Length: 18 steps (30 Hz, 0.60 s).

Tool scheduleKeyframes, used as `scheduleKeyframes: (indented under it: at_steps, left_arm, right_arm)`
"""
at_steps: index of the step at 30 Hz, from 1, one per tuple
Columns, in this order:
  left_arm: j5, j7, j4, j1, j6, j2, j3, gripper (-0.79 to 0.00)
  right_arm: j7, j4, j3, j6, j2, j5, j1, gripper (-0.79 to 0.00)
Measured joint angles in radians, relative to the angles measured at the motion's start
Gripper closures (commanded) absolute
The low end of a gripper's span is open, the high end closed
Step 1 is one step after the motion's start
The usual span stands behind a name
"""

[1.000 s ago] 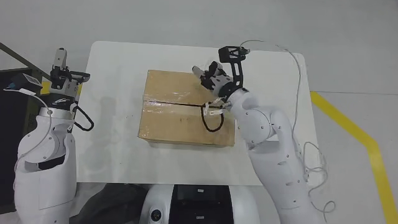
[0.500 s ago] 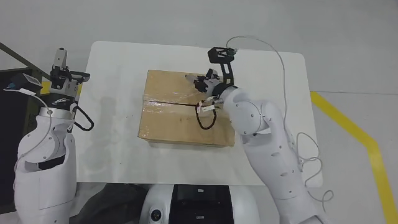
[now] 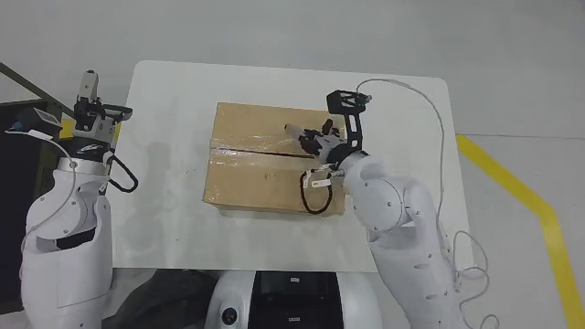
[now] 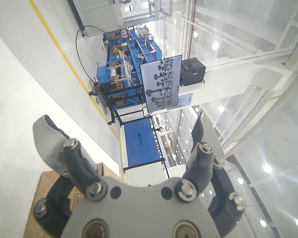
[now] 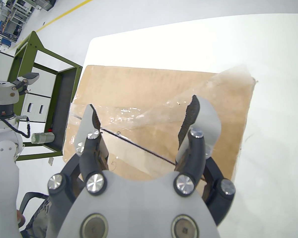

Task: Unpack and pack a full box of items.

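Where the right gripper [image 5: 142,122] hangs, jaws spread wide and holding nothing, the item beneath is a brown rectangular cardboard box [image 5: 149,85], top flaps closed.

Position: the gripper is over the box's right-hand end, just above the centre seam [image 5: 139,147], a dark slit between the two flaps.

Seam axis: it runs the length of the box, left to right across the table in the top view. It passes under the gap between the open fingers, running nearly from one finger to the other rather than across them.

Covering: clear glossy packing tape [image 5: 129,116], wrinkled and partly lifted, with a loose translucent end raised at one corner of the box.

Surfaces: matte, flat board with crisp edges; slick, reflective film.

Support: white smooth table with rounded corners [image 3: 164,219], with the box near its middle.

Left gripper [image 3: 89,87]: fingers wide apart, empty, pointed upward at the table's left edge, well apart from the box.

Judgement: the right arm is nearer. The next move likely calls for pinching the loose tape or working along the seam.
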State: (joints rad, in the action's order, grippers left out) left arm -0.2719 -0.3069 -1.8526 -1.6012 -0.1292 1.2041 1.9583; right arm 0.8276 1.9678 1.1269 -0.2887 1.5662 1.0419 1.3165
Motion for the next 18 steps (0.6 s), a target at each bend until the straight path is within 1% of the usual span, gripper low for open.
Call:
scheduleKeyframes:
  at_steps: [3, 9, 12, 16, 18]
  left_arm:
    - [0.000, 0.000, 0.000, 0.000, 0.000, 0.000, 0.000, -0.785]
    - [0.000, 0.000, 0.000, 0.000, 0.000, 0.000, 0.000, -0.785]
    - [0.000, 0.000, 0.000, 0.000, 0.000, 0.000, 0.000, -0.785]
    - [0.000, 0.000, 0.000, 0.000, 0.000, 0.000, 0.000, -0.785]
    - [0.000, 0.000, 0.000, 0.000, 0.000, 0.000, 0.000, -0.785]
  right_arm:
    - [-0.007, 0.018, 0.007, -0.023, -0.002, -0.015, 0.021, -0.662]
    - [-0.038, -0.001, 0.053, -0.071, -0.001, -0.124, 0.032, -0.705]
    - [-0.042, -0.001, 0.059, -0.070, -0.004, -0.139, 0.042, -0.742]
    - [-0.056, 0.019, 0.067, -0.080, -0.009, -0.146, 0.071, -0.760]
    - [-0.069, 0.030, 0.072, -0.084, -0.011, -0.156, 0.085, -0.782]
